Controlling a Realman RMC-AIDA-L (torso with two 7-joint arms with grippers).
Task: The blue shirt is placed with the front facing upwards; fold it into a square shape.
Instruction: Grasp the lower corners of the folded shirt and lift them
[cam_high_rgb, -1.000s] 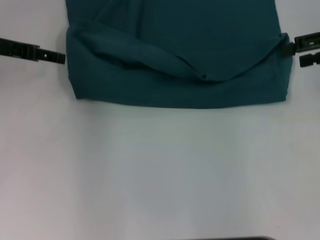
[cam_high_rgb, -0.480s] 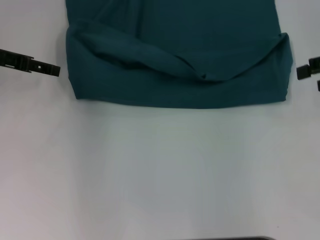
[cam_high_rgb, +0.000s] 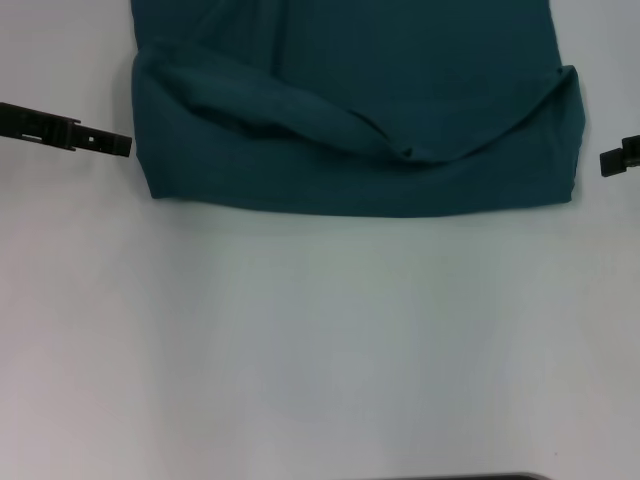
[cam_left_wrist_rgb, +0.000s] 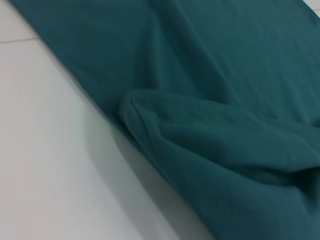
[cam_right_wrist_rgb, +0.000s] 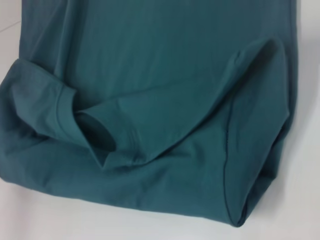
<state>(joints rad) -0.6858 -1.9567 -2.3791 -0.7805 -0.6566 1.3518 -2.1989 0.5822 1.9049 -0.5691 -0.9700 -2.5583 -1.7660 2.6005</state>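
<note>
On table (cam_high_rgb: 320, 350) far side: blue shirt (cam_high_rgb: 360, 100), folded edge toward robot, long axis left-right; both end effectors' opening: can't tell.

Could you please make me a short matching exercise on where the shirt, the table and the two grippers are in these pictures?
1. shirt
2. left gripper
3. right gripper
4. table

a. white surface under everything
b. at the head view's right edge, off the cloth
c. far side, near edge folded up
d. just off the shirt's left edge

Pairs: 1-c, 2-d, 3-b, 4-a
</note>
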